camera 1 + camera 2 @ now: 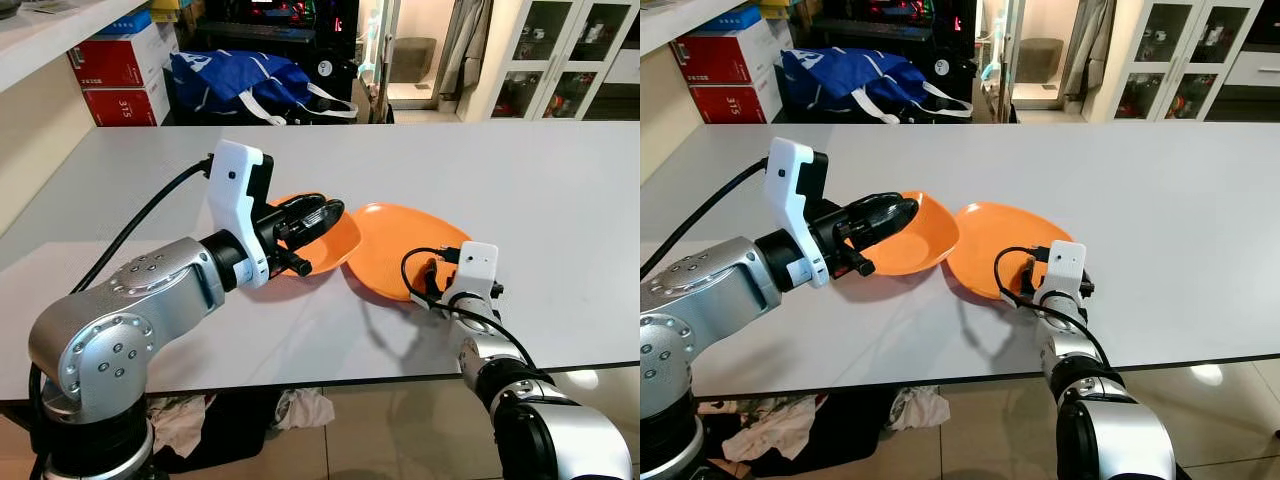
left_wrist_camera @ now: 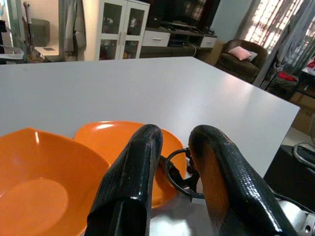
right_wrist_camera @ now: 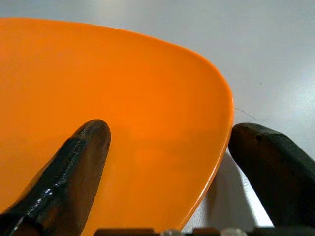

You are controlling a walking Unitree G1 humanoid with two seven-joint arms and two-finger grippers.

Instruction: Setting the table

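Two orange dishes sit side by side on the grey table (image 1: 560,220), rims touching. The left gripper (image 1: 318,215) reaches over the bowl (image 1: 925,240), fingers narrowly apart with nothing between them. The right gripper (image 3: 167,162) straddles the near rim of the plate (image 1: 395,245), one finger inside, one outside, spread wide and not clamped. This looks like either taking hold or letting go; closing on that thin rim would call for a careful, square pinch.
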